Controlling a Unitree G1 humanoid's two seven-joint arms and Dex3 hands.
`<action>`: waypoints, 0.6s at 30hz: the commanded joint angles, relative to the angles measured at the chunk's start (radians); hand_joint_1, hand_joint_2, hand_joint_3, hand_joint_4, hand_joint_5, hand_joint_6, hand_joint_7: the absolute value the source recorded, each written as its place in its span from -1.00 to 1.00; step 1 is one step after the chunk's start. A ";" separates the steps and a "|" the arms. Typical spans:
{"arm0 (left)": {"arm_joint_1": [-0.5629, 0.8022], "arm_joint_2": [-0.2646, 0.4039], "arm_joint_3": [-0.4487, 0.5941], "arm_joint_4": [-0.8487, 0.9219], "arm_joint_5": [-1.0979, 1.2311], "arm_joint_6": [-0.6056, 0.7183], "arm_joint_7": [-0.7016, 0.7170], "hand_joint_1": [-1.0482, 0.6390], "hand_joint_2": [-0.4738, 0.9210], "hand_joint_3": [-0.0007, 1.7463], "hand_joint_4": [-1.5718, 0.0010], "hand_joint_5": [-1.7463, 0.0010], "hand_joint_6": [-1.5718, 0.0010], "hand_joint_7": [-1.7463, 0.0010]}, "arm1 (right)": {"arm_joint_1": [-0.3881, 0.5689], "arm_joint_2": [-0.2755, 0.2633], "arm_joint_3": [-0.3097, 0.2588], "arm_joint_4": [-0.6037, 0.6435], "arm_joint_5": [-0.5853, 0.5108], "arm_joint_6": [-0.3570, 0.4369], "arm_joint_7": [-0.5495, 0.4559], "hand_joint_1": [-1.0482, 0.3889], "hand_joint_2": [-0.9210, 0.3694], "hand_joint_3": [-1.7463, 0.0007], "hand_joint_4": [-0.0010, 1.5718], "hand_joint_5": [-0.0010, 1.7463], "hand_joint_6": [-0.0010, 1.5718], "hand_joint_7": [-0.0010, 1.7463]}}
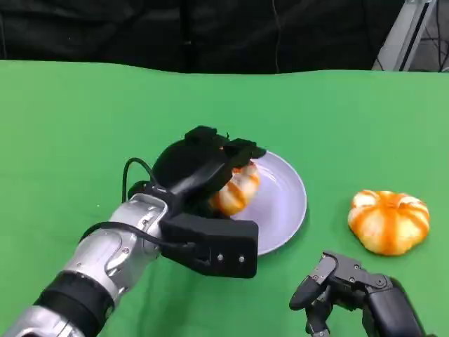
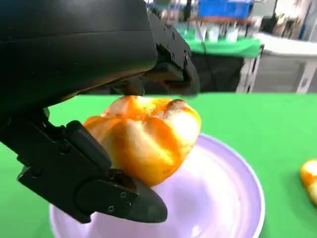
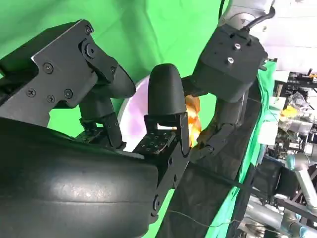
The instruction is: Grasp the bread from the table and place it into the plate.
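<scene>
My left hand grips an orange-and-white bread roll and holds it over the left part of the lilac plate. In the left wrist view the roll sits between the black fingers just above the plate; whether it touches the plate I cannot tell. A second roll of the same look lies on the green table to the right of the plate. My right hand rests low at the front right with nothing in it, its fingers only slightly apart.
The green table ends at a dark backdrop behind. The second roll's edge shows beside the plate. Open green cloth lies left of and behind the plate.
</scene>
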 commanded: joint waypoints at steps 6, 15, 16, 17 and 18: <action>0.037 0.048 -0.003 -0.100 -0.024 0.076 -0.158 -0.89 1.00 -0.48 1.00 1.00 0.97 0.99 | 0.012 -0.007 -0.005 -0.010 0.003 0.004 -0.007 0.52 -0.27 -0.41 -0.12 0.86 -0.06 0.49; 0.155 0.150 0.072 -0.277 -0.123 0.051 -0.250 -0.90 1.00 -0.37 1.00 1.00 0.98 0.99 | 0.011 -0.009 -0.006 -0.009 0.012 0.000 -0.001 0.52 -0.29 -0.41 -0.13 0.86 -0.07 0.49; 0.180 0.162 0.089 -0.308 -0.142 0.046 -0.252 -0.90 1.00 -0.36 1.00 1.00 0.98 0.99 | 0.011 -0.010 -0.006 -0.008 0.011 0.000 -0.001 0.52 -0.29 -0.41 -0.13 0.86 -0.07 0.49; 0.197 0.169 0.100 -0.331 -0.154 0.044 -0.252 -0.87 1.00 -0.38 1.00 1.00 0.98 0.99 | 0.011 -0.011 -0.006 -0.008 0.009 -0.001 -0.002 0.52 -0.29 -0.41 -0.13 0.86 -0.07 0.49; 0.223 0.178 0.118 -0.354 -0.165 0.029 -0.230 -0.82 1.00 -0.41 1.00 1.00 0.97 0.98 | 0.011 -0.011 -0.006 -0.008 0.010 -0.001 -0.001 0.52 -0.28 -0.41 -0.13 0.86 -0.07 0.49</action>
